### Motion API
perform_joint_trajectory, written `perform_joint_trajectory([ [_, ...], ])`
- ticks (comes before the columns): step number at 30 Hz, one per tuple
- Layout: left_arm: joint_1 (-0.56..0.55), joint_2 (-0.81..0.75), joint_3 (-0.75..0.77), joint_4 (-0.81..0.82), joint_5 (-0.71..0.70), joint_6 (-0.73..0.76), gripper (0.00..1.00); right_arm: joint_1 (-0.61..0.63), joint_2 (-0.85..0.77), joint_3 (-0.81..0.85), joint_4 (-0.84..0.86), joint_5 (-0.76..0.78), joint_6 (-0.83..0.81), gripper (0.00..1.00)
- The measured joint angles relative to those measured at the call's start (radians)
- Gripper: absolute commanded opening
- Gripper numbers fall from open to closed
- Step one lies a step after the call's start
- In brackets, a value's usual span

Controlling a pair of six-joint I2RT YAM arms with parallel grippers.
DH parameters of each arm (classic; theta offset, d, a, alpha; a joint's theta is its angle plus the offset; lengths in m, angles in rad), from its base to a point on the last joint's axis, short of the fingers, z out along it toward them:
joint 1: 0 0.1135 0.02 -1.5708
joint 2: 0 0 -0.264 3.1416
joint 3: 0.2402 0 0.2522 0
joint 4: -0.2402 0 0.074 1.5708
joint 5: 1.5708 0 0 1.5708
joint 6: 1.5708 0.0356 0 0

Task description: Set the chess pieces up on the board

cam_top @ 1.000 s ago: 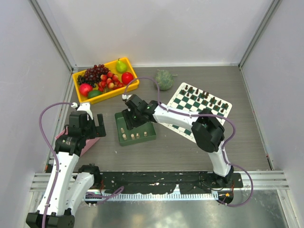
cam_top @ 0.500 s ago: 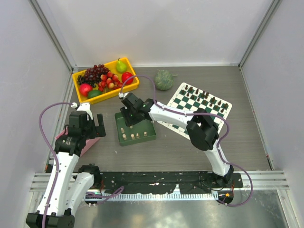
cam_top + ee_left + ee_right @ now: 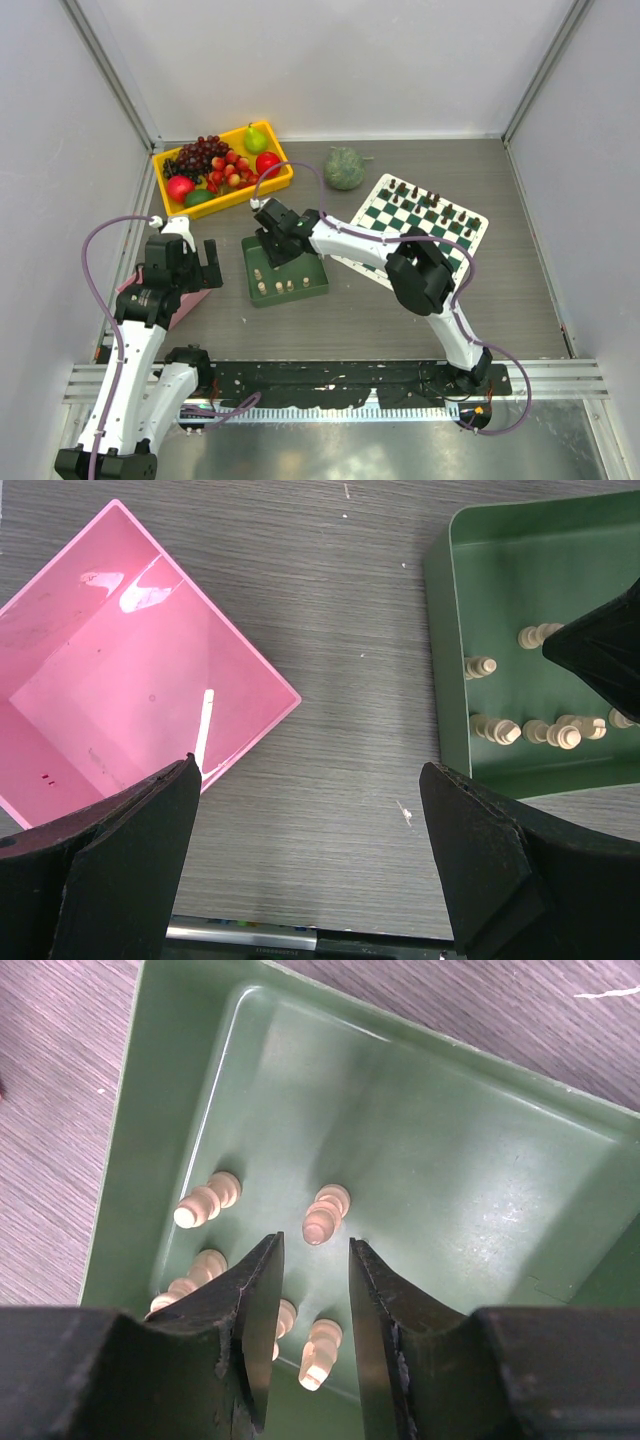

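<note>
Several cream chess pieces (image 3: 325,1214) stand in a plain green tray (image 3: 285,272), also seen in the left wrist view (image 3: 495,728). My right gripper (image 3: 315,1245) is open over the tray, its fingertips (image 3: 262,1260) just above and either side of one cream piece, holding nothing. In the top view the right gripper (image 3: 272,232) sits over the tray's far part. The checkered board (image 3: 425,232) lies to the right with dark pieces (image 3: 430,202) along its far rows. My left gripper (image 3: 310,850) is open and empty above bare table, between the tray and a pink box (image 3: 120,690).
A yellow bin (image 3: 222,170) of fruit stands at the back left. A green round vegetable (image 3: 345,168) lies behind the board. The pink box (image 3: 165,300) sits under the left arm. Grey walls close in the left, right and back sides.
The right gripper has shifted a little to the left and farther back over the green tray. The left arm has not moved.
</note>
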State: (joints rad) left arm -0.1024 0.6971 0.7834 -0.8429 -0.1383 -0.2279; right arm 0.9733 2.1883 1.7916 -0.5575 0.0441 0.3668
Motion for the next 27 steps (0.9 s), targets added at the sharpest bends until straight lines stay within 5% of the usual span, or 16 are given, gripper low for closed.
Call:
perform_joint_trajectory([
  [27, 0.000, 0.000, 0.000, 0.000, 0.000, 0.000, 0.99, 0.000, 0.045, 0.039, -0.005, 0.019, -0.006, 0.15],
])
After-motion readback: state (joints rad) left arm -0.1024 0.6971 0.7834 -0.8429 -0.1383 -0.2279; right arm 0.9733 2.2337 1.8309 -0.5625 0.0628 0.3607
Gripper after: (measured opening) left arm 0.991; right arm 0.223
